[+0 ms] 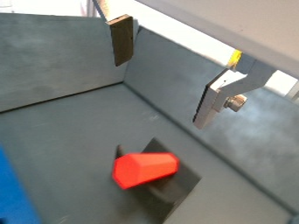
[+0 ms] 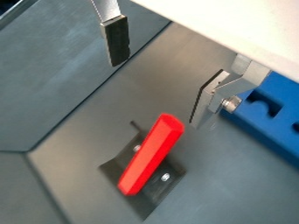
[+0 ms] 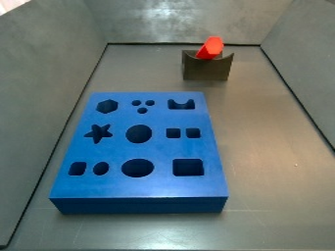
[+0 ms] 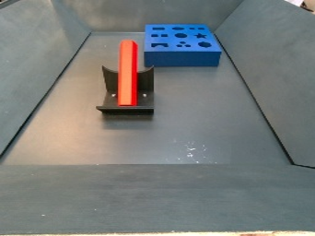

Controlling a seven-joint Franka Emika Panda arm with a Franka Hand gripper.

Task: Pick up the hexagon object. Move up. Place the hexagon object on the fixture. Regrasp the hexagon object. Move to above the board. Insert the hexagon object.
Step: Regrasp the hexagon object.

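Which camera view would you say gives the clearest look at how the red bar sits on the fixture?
A side view shows the red bar full length, leaning on the fixture. The side view by the board shows only its end. Both wrist views show it below the open gripper, nothing held.

We see the hexagon object lying on the fixture, well apart from the board; our gripper hangs open above the bar, apart from it.

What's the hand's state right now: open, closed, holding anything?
Hand: open and empty, above the hexagon object, which rests on the fixture.
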